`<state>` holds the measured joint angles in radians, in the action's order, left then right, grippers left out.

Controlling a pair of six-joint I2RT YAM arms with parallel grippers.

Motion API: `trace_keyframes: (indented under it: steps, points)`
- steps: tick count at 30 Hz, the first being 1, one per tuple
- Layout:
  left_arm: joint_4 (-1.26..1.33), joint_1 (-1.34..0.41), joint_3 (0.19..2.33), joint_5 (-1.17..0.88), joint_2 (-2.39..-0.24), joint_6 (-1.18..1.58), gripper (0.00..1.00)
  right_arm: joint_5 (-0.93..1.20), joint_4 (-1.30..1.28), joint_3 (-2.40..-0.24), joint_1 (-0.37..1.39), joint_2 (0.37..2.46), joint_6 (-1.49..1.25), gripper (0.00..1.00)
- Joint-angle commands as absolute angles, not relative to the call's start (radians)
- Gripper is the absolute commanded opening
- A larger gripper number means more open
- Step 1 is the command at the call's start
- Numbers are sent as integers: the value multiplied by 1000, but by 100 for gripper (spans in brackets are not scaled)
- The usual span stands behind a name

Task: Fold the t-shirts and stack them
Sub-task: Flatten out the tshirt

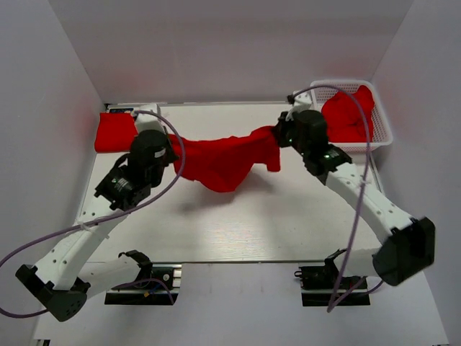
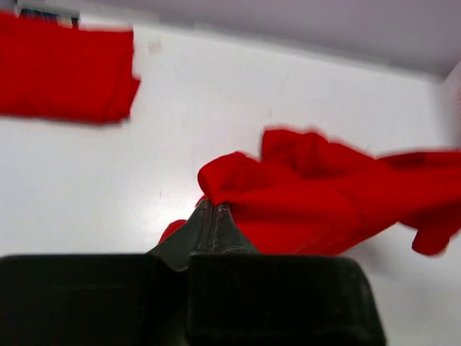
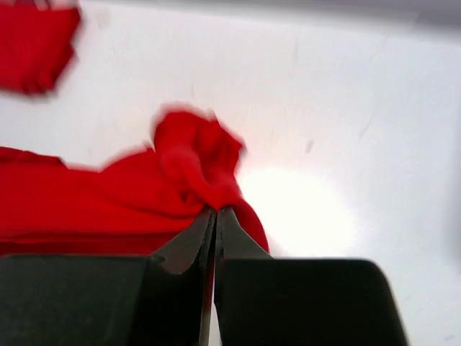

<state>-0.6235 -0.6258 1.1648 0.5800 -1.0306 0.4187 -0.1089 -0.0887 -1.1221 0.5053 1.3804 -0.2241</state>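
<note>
Here, a soft red short-sleeved t-shirt (image 1: 223,162) is hung in the air, its ends pinched tight by the left gripper (image 2: 214,215) and the right gripper (image 3: 216,216), both reached forward.

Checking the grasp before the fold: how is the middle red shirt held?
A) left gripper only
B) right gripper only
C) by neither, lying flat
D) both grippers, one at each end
D: the t-shirt sags between the left gripper and the right gripper, each shut on its fabric.
</note>
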Motion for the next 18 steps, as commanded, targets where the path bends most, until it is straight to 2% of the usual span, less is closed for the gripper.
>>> trace_keyframes:
  steps: [1, 8, 18]
  points:
    - [-556, -623, 1290, 693, -965, 349, 0, -222, -87, -1189, 502, 1225, -127, 0]
    - [-310, -623, 1411, 511, -862, 131, 0, -241, -115, -1327, 503, 1051, -28, 0]
    - [-270, -623, 1627, 335, -805, -4, 0, -112, -238, -1635, 503, 951, 109, 0]
